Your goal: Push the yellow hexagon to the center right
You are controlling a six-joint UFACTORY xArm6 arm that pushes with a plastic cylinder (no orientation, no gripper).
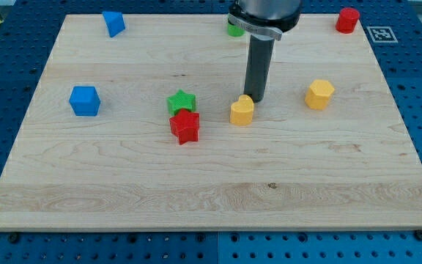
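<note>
The yellow hexagon (pixel 319 94) lies right of the board's middle. A second yellow block, heart-like in shape (pixel 242 110), lies to its left near the centre. My tip (pixel 256 98) stands just behind and right of that yellow heart block, touching or nearly touching it, and well left of the hexagon.
A green star (pixel 181 101) and a red star (pixel 185 126) touch each other left of centre. A blue cube (pixel 84 100) lies at the left, a blue block (pixel 113 23) at the top left, a red cylinder (pixel 347 20) at the top right. A green block (pixel 234 29) is partly hidden behind the arm.
</note>
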